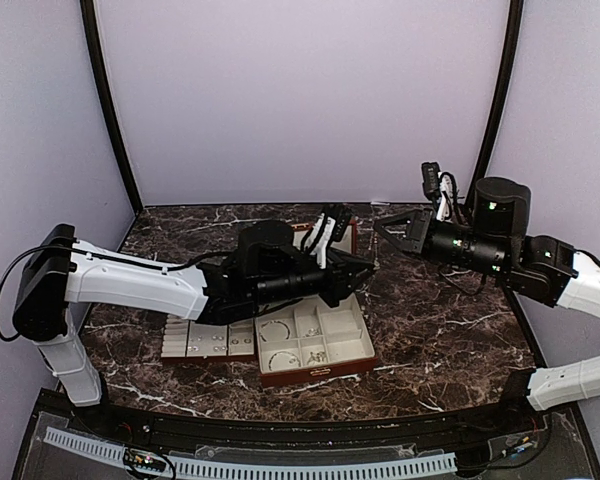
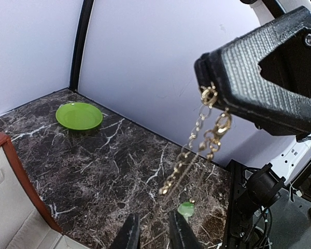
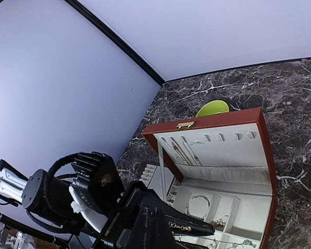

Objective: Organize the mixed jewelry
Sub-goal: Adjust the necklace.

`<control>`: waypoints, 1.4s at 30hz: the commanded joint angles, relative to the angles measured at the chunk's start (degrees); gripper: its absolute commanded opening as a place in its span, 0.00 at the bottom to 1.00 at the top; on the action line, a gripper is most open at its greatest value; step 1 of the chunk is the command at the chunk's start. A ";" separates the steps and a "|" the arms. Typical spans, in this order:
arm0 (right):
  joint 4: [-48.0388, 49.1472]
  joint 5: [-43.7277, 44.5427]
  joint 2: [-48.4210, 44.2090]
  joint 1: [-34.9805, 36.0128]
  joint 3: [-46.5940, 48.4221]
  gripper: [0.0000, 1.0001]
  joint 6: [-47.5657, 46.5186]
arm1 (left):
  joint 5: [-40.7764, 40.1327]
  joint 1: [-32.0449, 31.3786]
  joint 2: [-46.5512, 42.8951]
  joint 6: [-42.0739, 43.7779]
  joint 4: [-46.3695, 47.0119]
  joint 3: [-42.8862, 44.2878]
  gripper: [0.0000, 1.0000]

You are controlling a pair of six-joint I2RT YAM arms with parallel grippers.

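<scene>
Right fingers [image 2: 249, 78] pinching gold chain [image 2: 193, 137], left fingers [image 2: 128, 233] apart

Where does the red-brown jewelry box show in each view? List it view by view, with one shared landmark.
Top external: jewelry box, centre, open.
Left wrist: box, bottom-left corner, partly cut off.
Right wrist: box, centre-right, lid raised.
Landmark: green plate, upper left in left wrist, peeking over the lid in right wrist; not seen in top external.
</scene>
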 commanded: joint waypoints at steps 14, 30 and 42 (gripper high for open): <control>3.73 -1.31 -0.42 0.60 -0.85 0.00 0.66 | -0.26 -0.13 0.80 1.54 0.79 2.02 0.23; 4.56 -1.89 -0.75 0.66 -1.93 0.00 1.09 | -2.65 -0.04 0.46 2.91 -0.20 1.52 0.00; -1.17 4.85 0.36 0.66 -2.43 0.00 2.47 | 10.23 -0.04 -2.77 5.04 -6.17 0.09 0.00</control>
